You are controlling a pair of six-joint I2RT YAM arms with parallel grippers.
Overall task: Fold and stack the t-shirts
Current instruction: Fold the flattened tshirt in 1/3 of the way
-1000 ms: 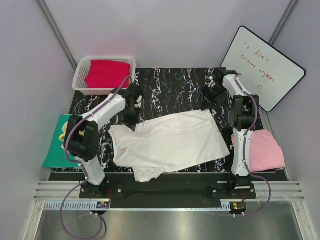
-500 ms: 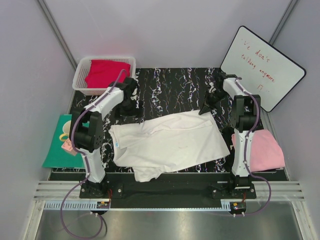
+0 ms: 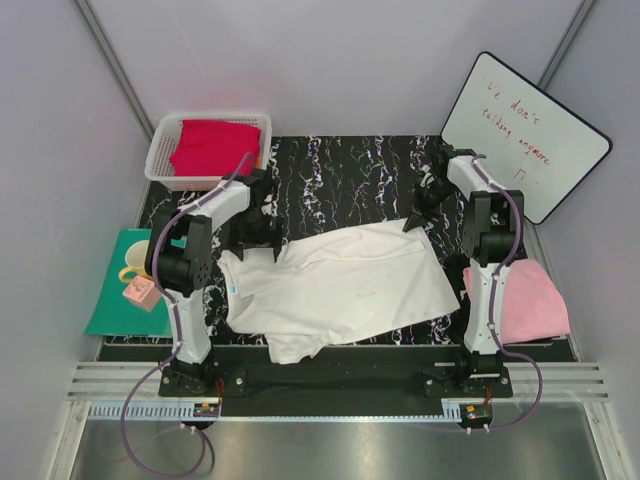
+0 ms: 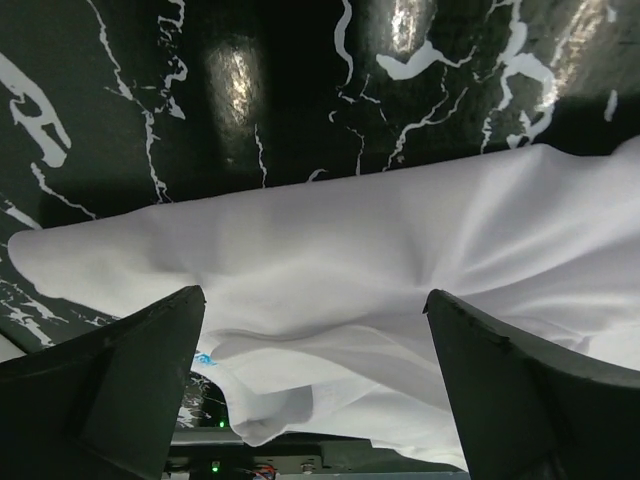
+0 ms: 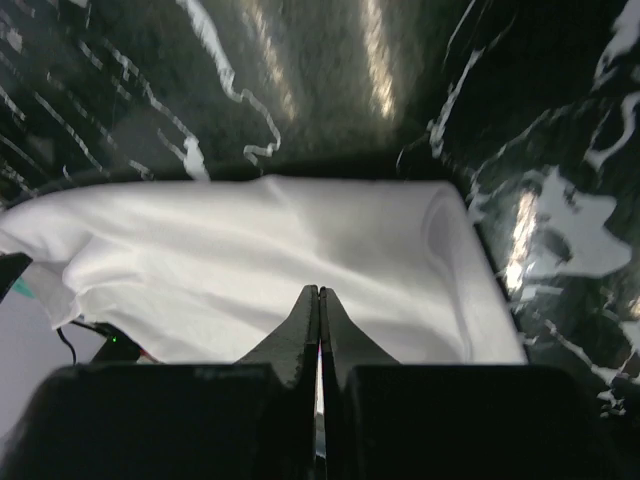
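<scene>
The left gripper [image 4: 315, 300] hangs with its fingers [image 4: 130, 370] spread wide apart. The white t-shirt [image 4: 400, 250] lies flat below and between them, and its far edge runs just beyond the fingertips on the black marble table [image 4: 300, 90]. A small blue label shows close to the left-hand finger.

The right gripper [image 5: 318, 292] has its two fingers pressed together, with only a thin line between them. Their tips sit over the same white t-shirt, near its far corner. Whether any cloth is pinched between them cannot be told.

From above, the white t-shirt [image 3: 340, 290] is spread between the two grippers. The pink t-shirt [image 3: 530, 300] lies well to the right of the right fingers, beside that arm. The red t-shirt [image 3: 215, 145] sits in a white basket [image 3: 158, 168] beyond the left fingers.
</scene>
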